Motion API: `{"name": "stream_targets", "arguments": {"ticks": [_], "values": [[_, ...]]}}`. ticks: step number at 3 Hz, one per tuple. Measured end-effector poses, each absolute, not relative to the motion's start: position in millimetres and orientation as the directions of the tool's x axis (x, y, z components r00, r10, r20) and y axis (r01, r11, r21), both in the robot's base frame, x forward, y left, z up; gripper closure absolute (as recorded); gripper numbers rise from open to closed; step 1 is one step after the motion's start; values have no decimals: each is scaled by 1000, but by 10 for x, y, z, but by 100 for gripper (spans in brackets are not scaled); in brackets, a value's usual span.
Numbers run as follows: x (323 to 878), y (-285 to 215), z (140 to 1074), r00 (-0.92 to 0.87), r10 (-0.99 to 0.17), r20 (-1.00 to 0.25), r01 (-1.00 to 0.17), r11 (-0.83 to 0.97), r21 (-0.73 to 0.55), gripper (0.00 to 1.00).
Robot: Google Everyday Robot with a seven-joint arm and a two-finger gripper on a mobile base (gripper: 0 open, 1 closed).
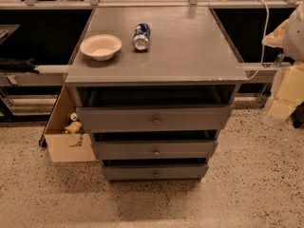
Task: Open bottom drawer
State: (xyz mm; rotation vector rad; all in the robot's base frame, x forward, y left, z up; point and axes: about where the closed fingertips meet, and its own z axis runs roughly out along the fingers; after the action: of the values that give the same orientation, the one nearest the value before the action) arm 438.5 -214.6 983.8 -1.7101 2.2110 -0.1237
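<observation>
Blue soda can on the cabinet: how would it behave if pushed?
Lying on its side, the blue metal soda can would probably roll. Its smooth shell may be slippery. The gripper is in view with the arm, at right.

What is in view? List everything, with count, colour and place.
cabinet: 1, grey, centre
top drawer: 1, grey, highest in cabinet
middle drawer: 1, grey, below it
bottom drawer: 1, grey, lowest
bowl: 1, white, cabinet top, left
can: 1, blue, lying on cabinet top, right of bowl
box: 1, brown, floor, left of cabinet
cable: 1, white, upper right
arm: 1, pale, right edge
gripper: 1, pale, right edge, apart from cabinet
</observation>
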Motion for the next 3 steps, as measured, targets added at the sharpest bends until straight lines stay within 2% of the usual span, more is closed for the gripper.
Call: {"name": "stream_targets", "arguments": {"ticks": [2, 3], "values": [[4372, -2187, 9530, -237, -949, -207, -927, 284, -244, 0], [4239, -2095, 8698, -243, -942, -233, -948, 282, -151, 0]]}}
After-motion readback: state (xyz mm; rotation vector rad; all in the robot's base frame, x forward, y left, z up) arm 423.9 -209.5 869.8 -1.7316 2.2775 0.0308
